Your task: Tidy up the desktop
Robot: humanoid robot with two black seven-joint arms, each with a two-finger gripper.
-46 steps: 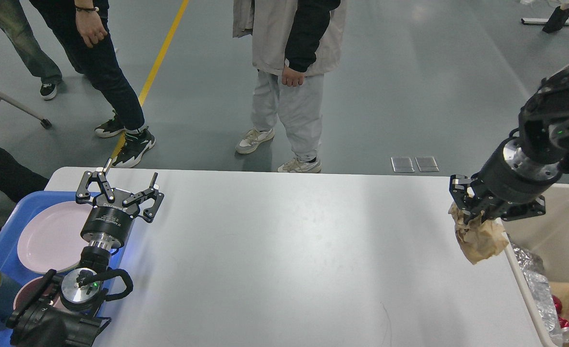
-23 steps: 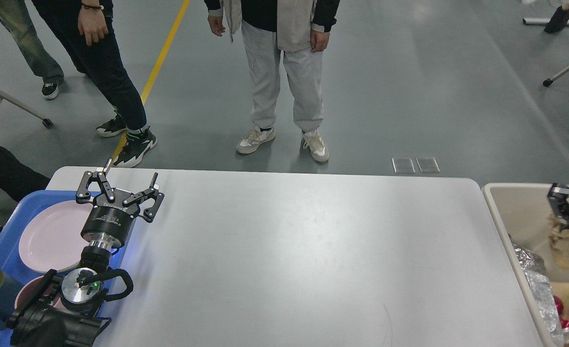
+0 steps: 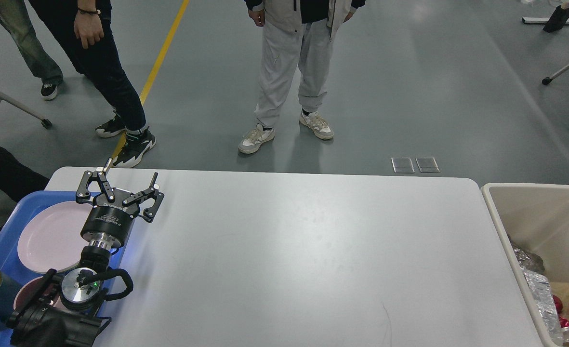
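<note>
One gripper, my left, hovers spread and empty at nine o'clock over the blue tray, while the surface lies bare ahead, tidying seemingly finished.

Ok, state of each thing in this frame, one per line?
desktop: bare in view, nothing lying on it.
left gripper: jaws open, holding nothing, above the desktop's left edge.
right gripper: out of view.
blue tray: holds pink plate.
beige bin: holds foil and cans.
</note>
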